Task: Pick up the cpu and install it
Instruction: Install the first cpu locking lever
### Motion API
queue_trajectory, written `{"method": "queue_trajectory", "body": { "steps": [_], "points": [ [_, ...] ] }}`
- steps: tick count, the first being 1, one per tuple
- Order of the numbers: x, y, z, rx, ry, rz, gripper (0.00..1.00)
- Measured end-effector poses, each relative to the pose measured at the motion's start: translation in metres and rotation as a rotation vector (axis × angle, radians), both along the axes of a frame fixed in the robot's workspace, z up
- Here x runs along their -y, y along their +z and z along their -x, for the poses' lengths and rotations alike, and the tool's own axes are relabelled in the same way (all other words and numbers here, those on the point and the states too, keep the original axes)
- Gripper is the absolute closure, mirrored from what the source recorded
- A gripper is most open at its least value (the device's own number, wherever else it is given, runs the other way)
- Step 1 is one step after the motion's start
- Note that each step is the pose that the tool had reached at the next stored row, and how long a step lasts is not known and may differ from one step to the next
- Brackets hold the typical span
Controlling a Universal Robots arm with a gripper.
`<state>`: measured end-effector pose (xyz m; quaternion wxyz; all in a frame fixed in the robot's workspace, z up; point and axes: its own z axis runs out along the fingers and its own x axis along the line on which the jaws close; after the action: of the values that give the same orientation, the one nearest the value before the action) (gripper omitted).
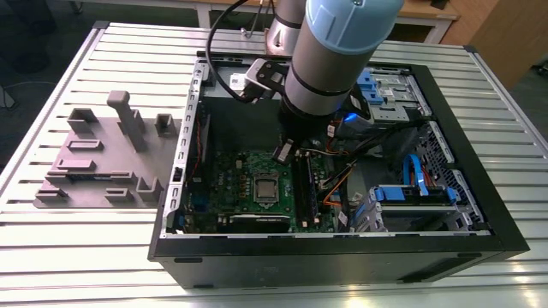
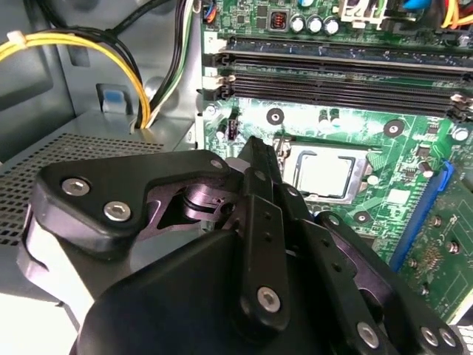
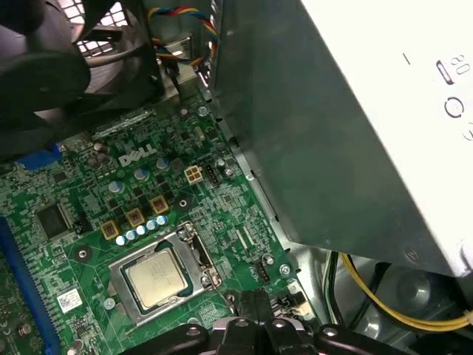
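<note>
Item: the cpu (image 1: 266, 188), a small flat square chip with a shiny silver-grey metal top, is seen seated within the square metal socket frame (image 3: 194, 250) of the green motherboard (image 1: 248, 168); it appears likewise in the second wrist view (image 2: 324, 174) and the first wrist view (image 3: 154, 277), level and squarely aligned with the frame; installation is judged largely accomplished.

Gripper: the black two-fingered gripper (image 1: 285, 154) is held above the board, near the socket and apart from the chip; its fingers (image 2: 260, 171) are seen drawn together to a narrow tip, with nothing between them.

Surroundings: the black memory slots (image 2: 340, 81) lie just beyond the socket; yellow and black cables (image 2: 140, 81) hang beside the grey chassis wall; the black open computer case (image 1: 342, 250) rests on a slatted metal table (image 1: 86, 256); a grey plastic fixture block (image 1: 102, 160) lies at the exterior view's left, well apart.

Handling note: any motion here is best kept vertical and slow, so that the seated chip is not dragged; the cables and slot latches are to be cleared; seating is best judged by the chip lying flush on all four sides.
</note>
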<state>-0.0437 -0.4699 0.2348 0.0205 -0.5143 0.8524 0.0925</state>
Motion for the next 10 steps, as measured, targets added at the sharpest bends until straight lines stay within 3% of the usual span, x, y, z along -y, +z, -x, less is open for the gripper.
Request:
{"method": "queue_trajectory", "body": {
  "steps": [6,10],
  "points": [
    [0.0001,0.002,0.0012,0.002,0.044,0.0004,0.9],
    [0.0001,0.002,0.0012,0.0025,0.048,0.0,0.9]
  ]
}}
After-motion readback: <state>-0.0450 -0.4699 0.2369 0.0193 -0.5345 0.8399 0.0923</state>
